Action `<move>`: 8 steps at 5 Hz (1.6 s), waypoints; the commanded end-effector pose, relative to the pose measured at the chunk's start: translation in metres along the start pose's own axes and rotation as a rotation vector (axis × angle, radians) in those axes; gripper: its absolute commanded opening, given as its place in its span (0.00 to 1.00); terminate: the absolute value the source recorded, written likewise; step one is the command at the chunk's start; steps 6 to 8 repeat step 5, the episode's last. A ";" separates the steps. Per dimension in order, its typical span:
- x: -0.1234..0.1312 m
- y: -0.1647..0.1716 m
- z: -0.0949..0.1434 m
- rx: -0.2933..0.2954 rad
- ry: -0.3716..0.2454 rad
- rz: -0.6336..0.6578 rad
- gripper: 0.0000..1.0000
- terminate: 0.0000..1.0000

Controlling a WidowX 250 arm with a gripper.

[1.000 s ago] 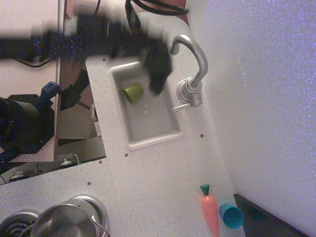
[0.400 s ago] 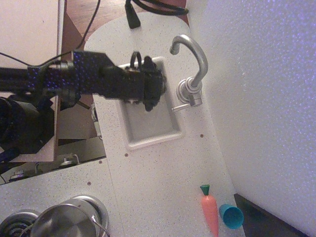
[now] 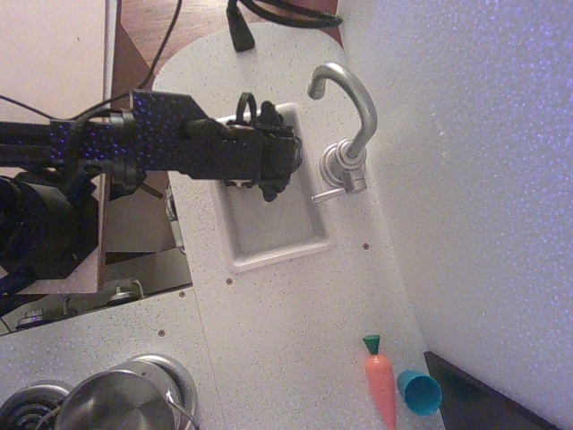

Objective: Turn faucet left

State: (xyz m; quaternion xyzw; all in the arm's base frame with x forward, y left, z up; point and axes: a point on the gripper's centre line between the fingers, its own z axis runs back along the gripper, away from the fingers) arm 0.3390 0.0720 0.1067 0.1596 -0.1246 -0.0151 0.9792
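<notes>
The shiny silver faucet (image 3: 349,134) stands on the white counter right of the sink (image 3: 269,242). Its gooseneck spout curves up and left, with the tip above the sink's far right corner. Its short side lever (image 3: 327,194) points left toward the sink. My black gripper (image 3: 276,161) reaches in from the left over the sink, just left of the faucet's ribbed base and apart from it. I see it end-on, so its fingers do not show apart or together. It hides the upper part of the sink.
An orange toy carrot (image 3: 380,381) and a teal cup (image 3: 418,391) lie at the lower right by the white wall. A round steel pot (image 3: 121,403) sits at the lower left on the stove. A black cable (image 3: 242,27) lies at the top.
My arm swung down from the top and now lies across the sink, covering the green cup seen a second ago. Since 0.4 s ago it has barely moved. The faucet has not turned.
</notes>
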 end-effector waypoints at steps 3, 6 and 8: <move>0.007 0.009 0.017 0.014 -0.059 0.025 1.00 0.00; 0.007 0.009 0.017 0.014 -0.059 0.025 1.00 1.00; 0.007 0.009 0.017 0.014 -0.059 0.025 1.00 1.00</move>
